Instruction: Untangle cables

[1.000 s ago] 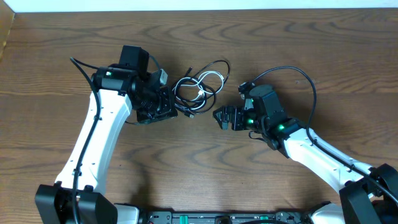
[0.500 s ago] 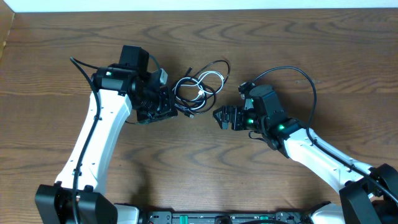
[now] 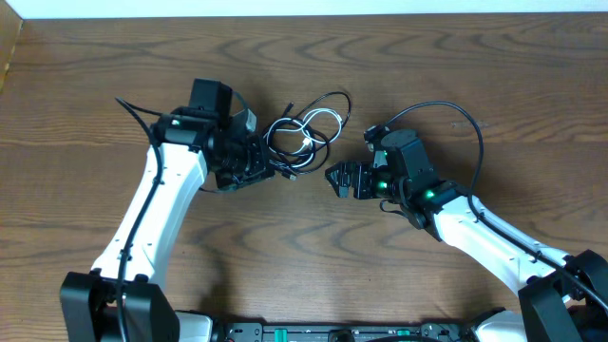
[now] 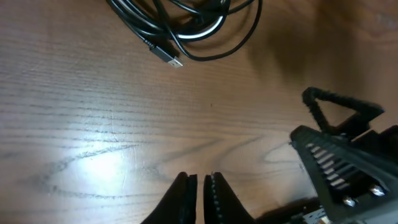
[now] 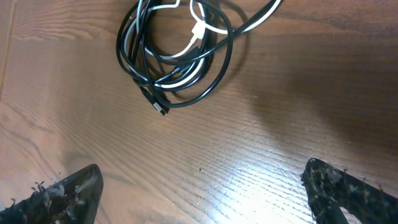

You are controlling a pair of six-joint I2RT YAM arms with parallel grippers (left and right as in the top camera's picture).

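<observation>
- Cables (image 3: 306, 133) sit in one knotted heap at the middle of the table (image 3: 494, 57), black loops wound around a short white cord (image 5: 198, 28), between the two arms.
- Left gripper (image 3: 264, 167) has just nudged in toward the heap's left edge, with the whole left arm swinging a touch to the right. Its fingers (image 4: 186, 198) are pressed nearly together with nothing between them.
- Right gripper (image 3: 334, 178) hasn't budged. It hovers just beside the heap's lower right, and its fingers (image 5: 68, 190) are spread wide, ready for a grab.
- One black plug end (image 4: 173, 59) pokes free at the bottom of the bundle, lying flat on the wood near the left gripper but clear of both.
- Nobody's touching a cord yet, so the untangling proper hasn't begun. My read is that this is the approach, and the left gripper would need to part its fingers before it can take anything.
</observation>
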